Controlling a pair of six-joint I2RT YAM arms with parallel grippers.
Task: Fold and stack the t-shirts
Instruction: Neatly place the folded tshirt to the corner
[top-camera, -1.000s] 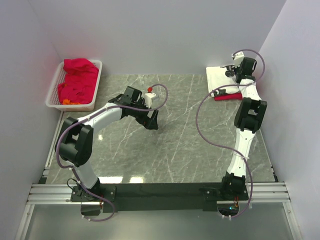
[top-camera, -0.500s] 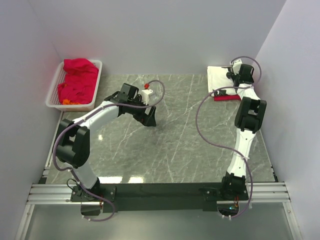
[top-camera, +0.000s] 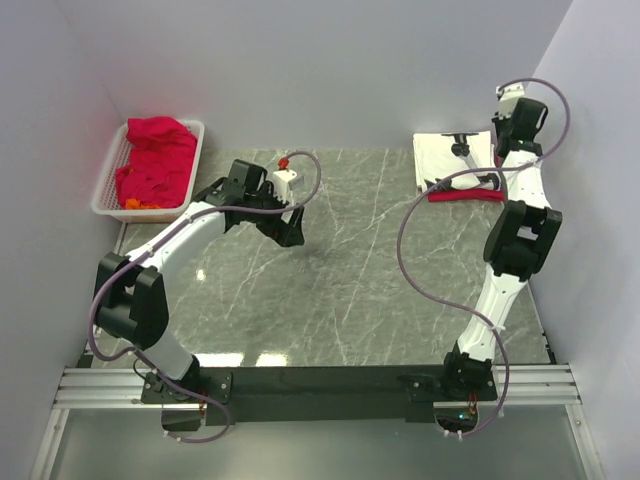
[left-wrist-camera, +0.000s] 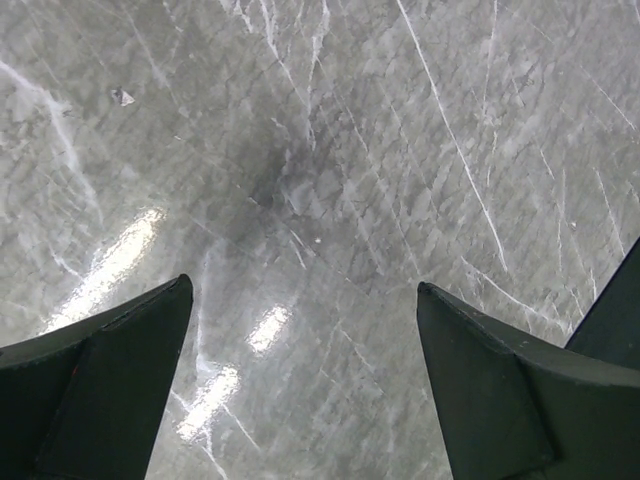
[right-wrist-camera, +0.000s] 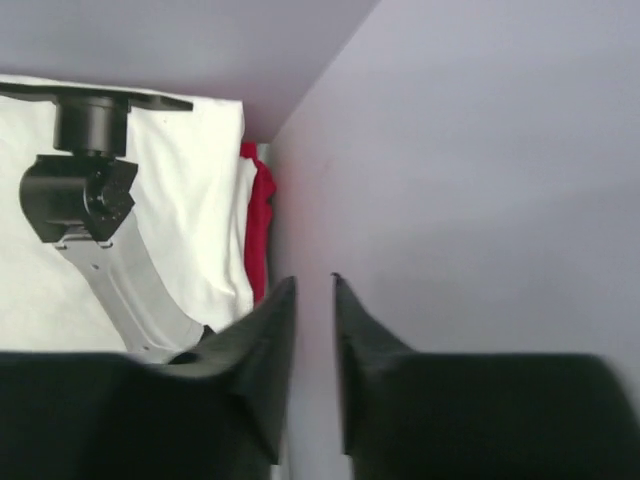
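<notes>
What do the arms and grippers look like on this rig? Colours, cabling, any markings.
The left arm and right arm have white links, bulky black joint housings and black bases. A purplish-grey cable loops loosely along each. The left wrist carries a white module with a small red part. The left gripper and right gripper have dark wedge-shaped fingers tapering to points.

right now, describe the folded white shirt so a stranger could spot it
On the grey marble table, go to the far right corner by the side wall. The white t-shirt lies there folded flat, with a red t-shirt showing along its near side. It is the only white garment; other red shirts sit heaped in the far-left basket.
</notes>
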